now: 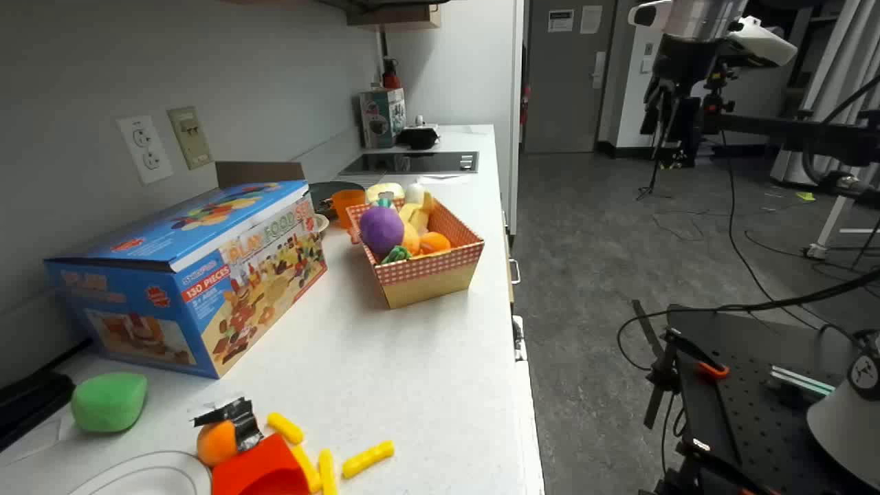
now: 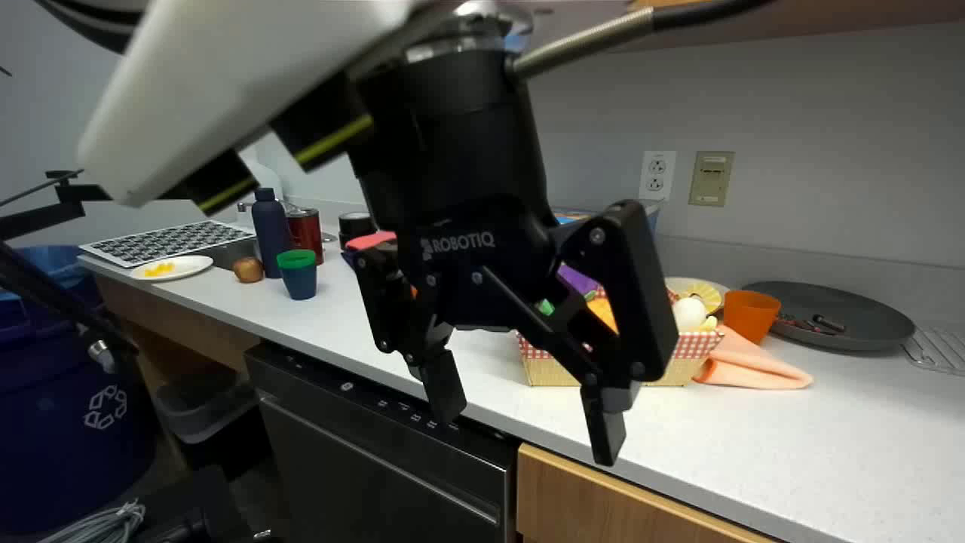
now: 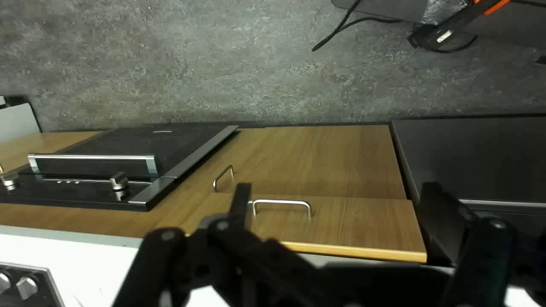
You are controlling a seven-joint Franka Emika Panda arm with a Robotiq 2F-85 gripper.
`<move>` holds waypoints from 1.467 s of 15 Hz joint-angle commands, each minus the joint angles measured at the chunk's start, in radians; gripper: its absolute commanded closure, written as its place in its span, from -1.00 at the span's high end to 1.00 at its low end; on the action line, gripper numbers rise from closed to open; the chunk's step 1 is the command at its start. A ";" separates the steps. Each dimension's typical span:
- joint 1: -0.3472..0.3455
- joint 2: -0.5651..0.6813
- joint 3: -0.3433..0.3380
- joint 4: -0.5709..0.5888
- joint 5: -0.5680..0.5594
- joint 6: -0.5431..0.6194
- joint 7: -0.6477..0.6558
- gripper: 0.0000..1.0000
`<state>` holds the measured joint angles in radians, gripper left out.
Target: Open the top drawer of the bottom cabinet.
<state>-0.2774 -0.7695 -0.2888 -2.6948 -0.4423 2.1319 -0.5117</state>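
The top drawer (image 3: 341, 221) has a flat wood-toned front with a silver bar handle (image 3: 281, 202) and a lighter top edge. It looks shut or nearly so; its inside is hidden. Its front also shows at the bottom of an exterior view (image 2: 595, 494). The bottom cabinet has a white counter (image 2: 754, 437) and a wood door (image 3: 324, 160) below the drawer. My gripper (image 3: 337, 192) is open and empty, its fingers apart. In an exterior view, the gripper (image 2: 528, 437) hangs before the counter edge, fingers pointing down. The handle shows between the fingers in the wrist view, apart from them.
A dark dishwasher (image 2: 377, 452) adjoins the drawer on one side, an oven (image 3: 98, 166) with a bar handle on the other. On the counter stand a play-food box (image 1: 199, 275) and a checkered basket (image 1: 430, 275) of toy food. Grey floor (image 3: 192, 64) lies in front.
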 commanded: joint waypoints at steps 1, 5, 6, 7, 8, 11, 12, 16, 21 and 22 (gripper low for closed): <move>0.014 -0.003 -0.010 0.003 -0.009 -0.007 0.008 1.00; 0.014 -0.003 -0.010 0.003 -0.009 -0.007 0.008 1.00; 0.014 -0.003 -0.010 0.003 -0.009 -0.007 0.008 1.00; 0.014 -0.003 -0.010 0.003 -0.009 -0.007 0.008 1.00; 0.014 -0.003 -0.010 0.003 -0.009 -0.007 0.008 1.00; 0.014 -0.003 -0.010 0.003 -0.009 -0.007 0.008 1.00; 0.014 -0.003 -0.010 0.003 -0.009 -0.007 0.008 1.00; 0.014 -0.003 -0.010 0.003 -0.009 -0.007 0.008 1.00; 0.019 0.020 -0.010 0.017 -0.006 -0.002 0.011 1.00; 0.029 0.056 -0.015 0.039 0.002 0.020 0.016 1.00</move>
<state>-0.2774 -0.7682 -0.2888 -2.6947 -0.4423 2.1320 -0.5117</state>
